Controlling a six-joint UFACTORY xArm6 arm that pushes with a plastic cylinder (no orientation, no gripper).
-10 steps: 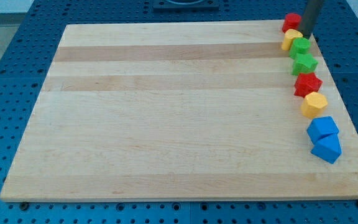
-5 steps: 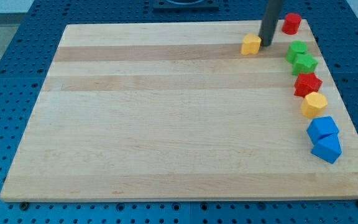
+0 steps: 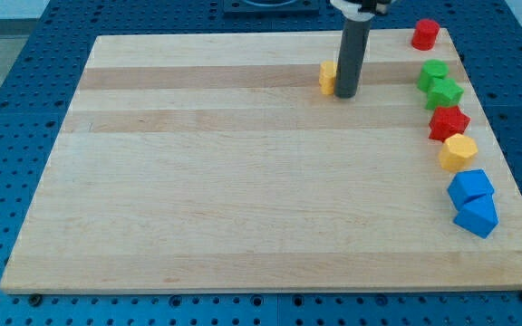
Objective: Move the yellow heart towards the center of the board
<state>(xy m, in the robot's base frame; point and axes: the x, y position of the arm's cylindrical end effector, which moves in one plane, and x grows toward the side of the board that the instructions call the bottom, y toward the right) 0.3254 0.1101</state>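
Pushing leftward, my tip (image 3: 344, 94) has carried your yellow heart (image 3: 328, 78) clear of the right-hand row; center remains nearer and left. No jaws here.

A single dark rod (image 3: 352, 50) descends from the top edge of the view, just right of centre, standing close to upright with only a slight lean as seen from the camera. A pale collar caps the rod where it enters the view, and nothing of the arm above that collar is visible. The shaft is a plain, uniform dark grey along its whole visible length. My tip (image 3: 345, 94) sits at the rod's lower end, down at the level of the table's surface in the upper part of the view, somewhat right of the middle.
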